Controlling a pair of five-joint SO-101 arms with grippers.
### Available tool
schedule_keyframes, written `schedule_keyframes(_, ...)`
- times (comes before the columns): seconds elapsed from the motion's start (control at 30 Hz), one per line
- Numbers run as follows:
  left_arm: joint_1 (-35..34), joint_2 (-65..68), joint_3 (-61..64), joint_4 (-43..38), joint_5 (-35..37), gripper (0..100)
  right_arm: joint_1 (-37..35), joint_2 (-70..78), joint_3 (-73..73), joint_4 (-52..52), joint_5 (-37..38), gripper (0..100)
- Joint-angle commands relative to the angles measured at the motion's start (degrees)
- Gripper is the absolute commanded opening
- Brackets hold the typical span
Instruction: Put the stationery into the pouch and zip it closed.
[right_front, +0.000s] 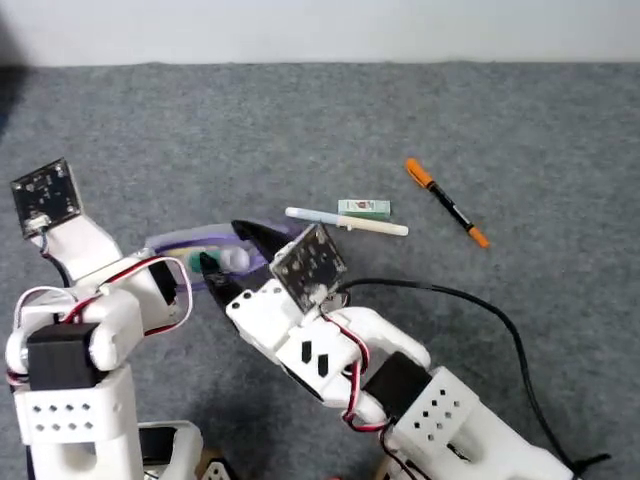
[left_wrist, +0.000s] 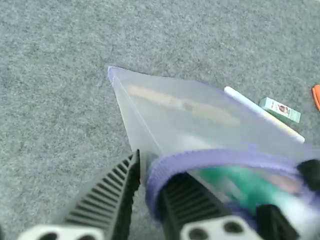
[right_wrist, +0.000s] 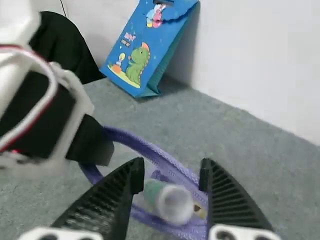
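Left hand (left_wrist: 142, 167) pinches the pouch (left_wrist: 190, 115) rim; right hand (right_wrist: 172, 167) gapes wide around a green tube (right_wrist: 167, 200).

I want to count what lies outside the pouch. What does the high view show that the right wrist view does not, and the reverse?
The high view adds three loose items on the table: an orange marker, a white pen and a small green box. The right wrist view adds a blue gift bag leaning against the wall. Both share the pouch with its purple rim, and the right gripper with a green and white tube at the pouch's mouth.
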Motion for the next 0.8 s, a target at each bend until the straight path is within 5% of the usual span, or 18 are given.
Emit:
schedule_keyframes(0.0, 0.0, 0.26, -3.56, -1.58, 0.7, 1, -0.31, 0.57, -5.45, 3.3, -1.67, 17.7)
schedule_keyframes(0.27, 0.0, 0.26, -3.47, -1.41, 0.7, 1, 3.03, 0.84, -13.27, 6.46, -1.76, 14.9)
schedule_keyframes(0.6, 0.0, 0.18, -3.47, -1.32, 0.7, 1, 27.47, 7.43, -24.7, 30.73, -8.26, 15.1)
schedule_keyframes(0.77, 0.0, 0.18, -3.47, -1.32, 0.7, 1, 33.89, 19.56, -29.54, 37.23, -7.82, 15.1)
